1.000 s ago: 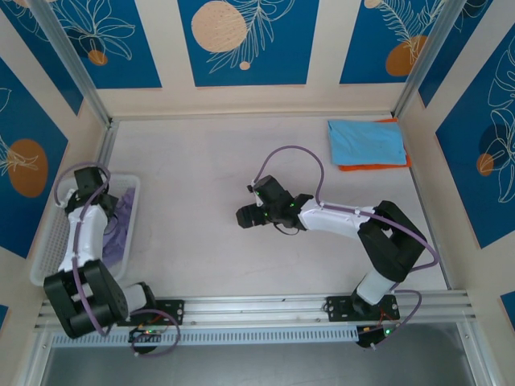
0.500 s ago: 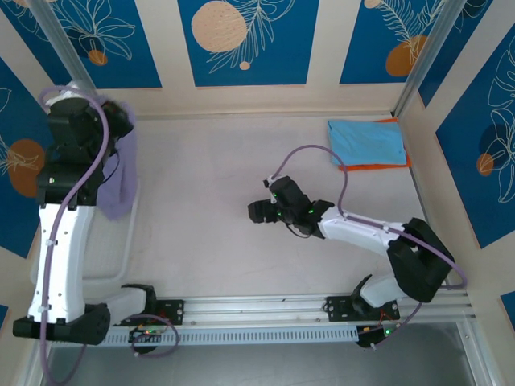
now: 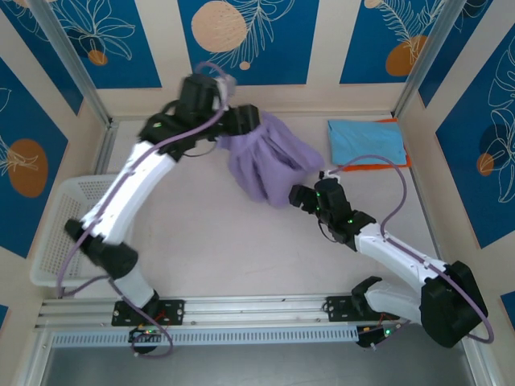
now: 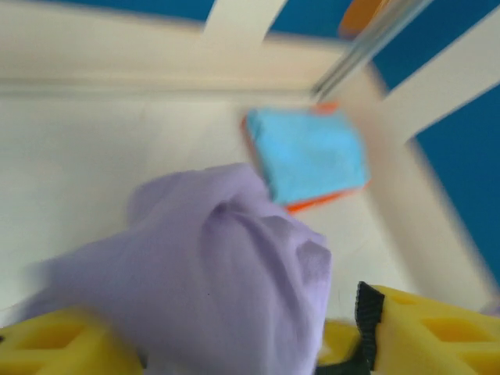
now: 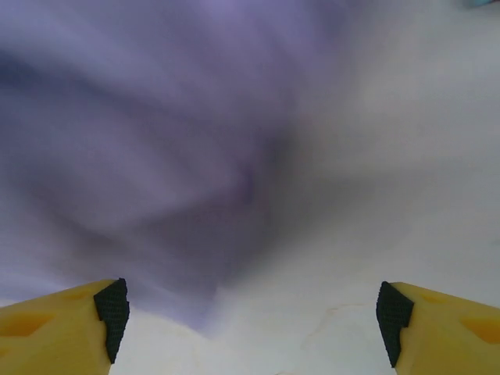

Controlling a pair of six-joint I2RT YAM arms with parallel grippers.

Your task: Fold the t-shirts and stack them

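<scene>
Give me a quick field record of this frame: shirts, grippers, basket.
left gripper: jaws wide, lavender cloth between fingers
lavender t-shirt: bunched, raised at left gripper
right gripper: open, empty, beside the cloth's lower edge
light blue t-shirt: folded, atop orange t-shirt, far right corner
basket: white mesh, table's left edge
</scene>
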